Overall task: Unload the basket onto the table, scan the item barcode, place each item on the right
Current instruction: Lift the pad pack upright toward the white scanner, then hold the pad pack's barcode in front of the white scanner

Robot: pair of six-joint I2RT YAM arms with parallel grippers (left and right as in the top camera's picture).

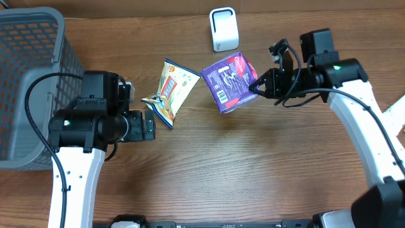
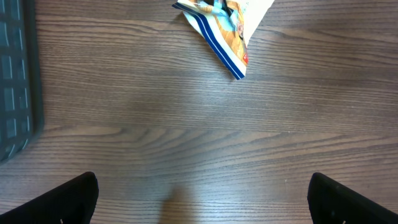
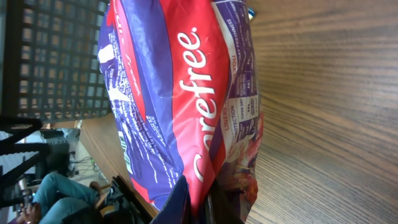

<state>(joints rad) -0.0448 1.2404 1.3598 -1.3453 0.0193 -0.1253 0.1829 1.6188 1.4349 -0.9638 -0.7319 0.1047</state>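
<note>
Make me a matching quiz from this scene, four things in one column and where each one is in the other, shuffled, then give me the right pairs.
Things:
1. purple pack
2. snack bag
3. white scanner
4. grey basket

Places:
A. standing at the back, beyond the pack
B. pinched in the shut right tool
C. on the far left, beside the left arm
D. lying flat in front of the open left tool

Pairs: 1-B, 2-D, 3-A, 4-C

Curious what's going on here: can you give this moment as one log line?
right hand: shut on purple packet | left hand: open, empty | snack bag: on table
</note>
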